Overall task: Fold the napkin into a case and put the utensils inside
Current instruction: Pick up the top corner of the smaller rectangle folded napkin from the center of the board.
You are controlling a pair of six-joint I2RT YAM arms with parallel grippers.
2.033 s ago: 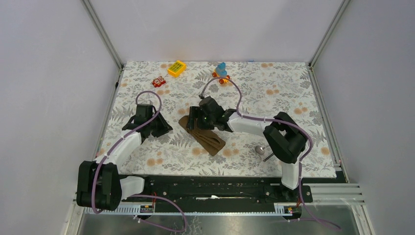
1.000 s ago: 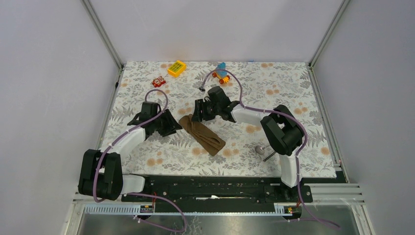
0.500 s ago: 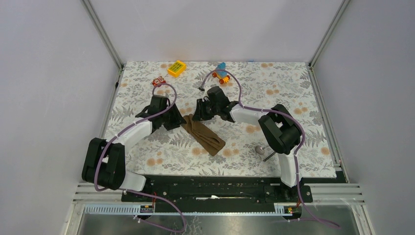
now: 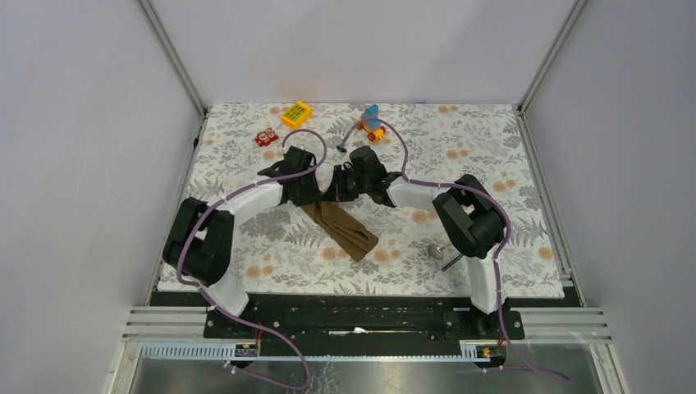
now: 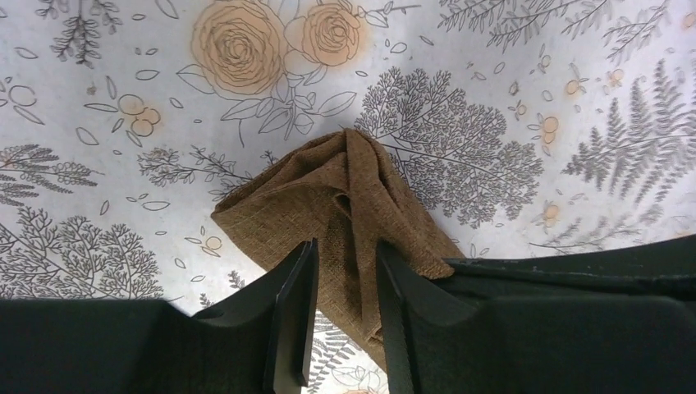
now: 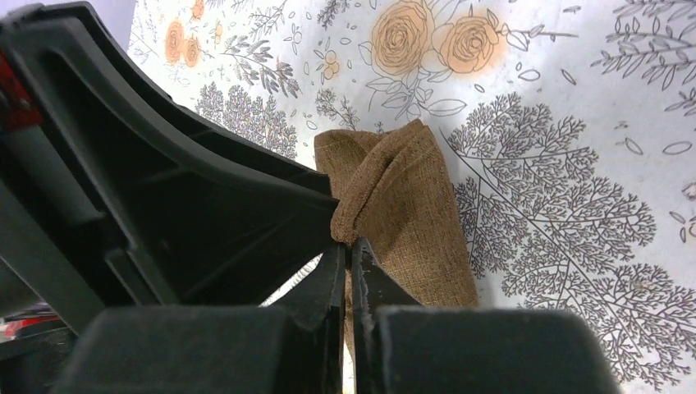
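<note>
The brown napkin (image 4: pixel 345 231) lies folded into a narrow strip, running diagonally on the floral tablecloth (image 4: pixel 460 156). Both grippers meet at its far end. My right gripper (image 6: pixel 345 246) is shut on a thin raised edge of the napkin (image 6: pixel 410 197), with cloth pinched between the pads. My left gripper (image 5: pixel 345 248) stands open astride a raised fold of the napkin (image 5: pixel 345 185), a narrow gap showing at each finger. In the top view the left gripper (image 4: pixel 309 194) and right gripper (image 4: pixel 339 192) almost touch. The silver spoon (image 4: pixel 437 249) and dark stick (image 4: pixel 450 263) lie beside the right arm's base link.
A yellow block (image 4: pixel 296 114), a red toy (image 4: pixel 265 137) and a blue-and-orange toy (image 4: pixel 371 121) sit along the far edge. The left gripper's black body (image 6: pixel 164 197) fills the left of the right wrist view. Grey walls close in three sides.
My left arm has swung right to the napkin's far end and its jaws have stayed about as open. My right gripper has closed on the napkin's edge. The napkin strip has stayed in place.
</note>
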